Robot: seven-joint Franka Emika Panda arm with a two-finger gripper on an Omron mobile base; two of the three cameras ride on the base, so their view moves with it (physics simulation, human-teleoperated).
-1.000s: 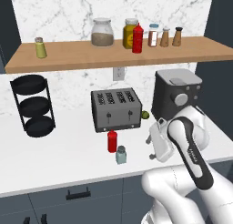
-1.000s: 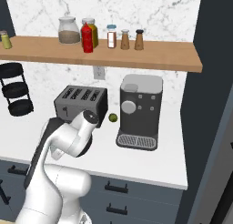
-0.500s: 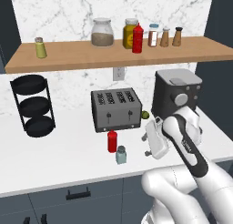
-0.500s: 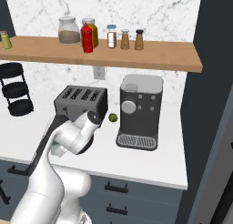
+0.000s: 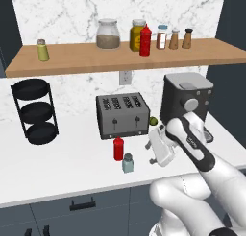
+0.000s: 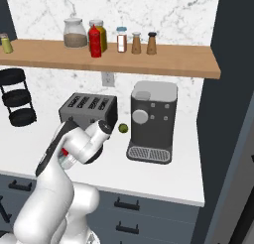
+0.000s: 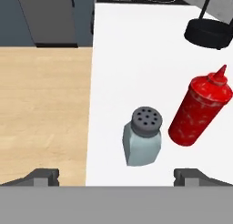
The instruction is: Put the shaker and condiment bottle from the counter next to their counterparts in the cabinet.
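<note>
A: Left base view. Gripper point(image 5: 154, 145) hangs over the counter point(image 5: 67, 168), in front of the toaster point(image 5: 123, 116). Jaws?

B: Spread wide, nothing between them. Shaker point(image 5: 128, 163) stands on the counter, low and to the gripper's left, near but apart. Bottle point(image 5: 118, 148) is just beyond the shaker, further left, the two almost touching.

A: Targets?

B: Green shaker point(image 5: 43, 50) at the far left of the shelf point(image 5: 120, 61), well apart from the gripper, up and left. Tall red bottle point(image 5: 145, 40) is almost straight above the gripper, among the jars.

A: Right base view.

B: The arm's elbow covers the hand here; a sliver of red bottle point(image 6: 64, 152) shows past it. Coffee machine point(image 6: 151, 121) stands to the right, lime point(image 6: 122, 128) between it and the toaster point(image 6: 88, 107).

A: Hand view.

B: Fingertips point(image 7: 44, 175) sit at the bottom edge, far apart. Shaker point(image 7: 142, 142) is dead ahead between them, slightly right of centre, upright, cap point(image 7: 146, 120) facing the camera. Bottle point(image 7: 199, 110) is to its right, leaning away, not touching.

A: So the key relation?

B: Shaker's long axis is vertical and it lies straight along the approach line. My judgement: shaker first; the risk is the right finger nudging the bottle.
</note>
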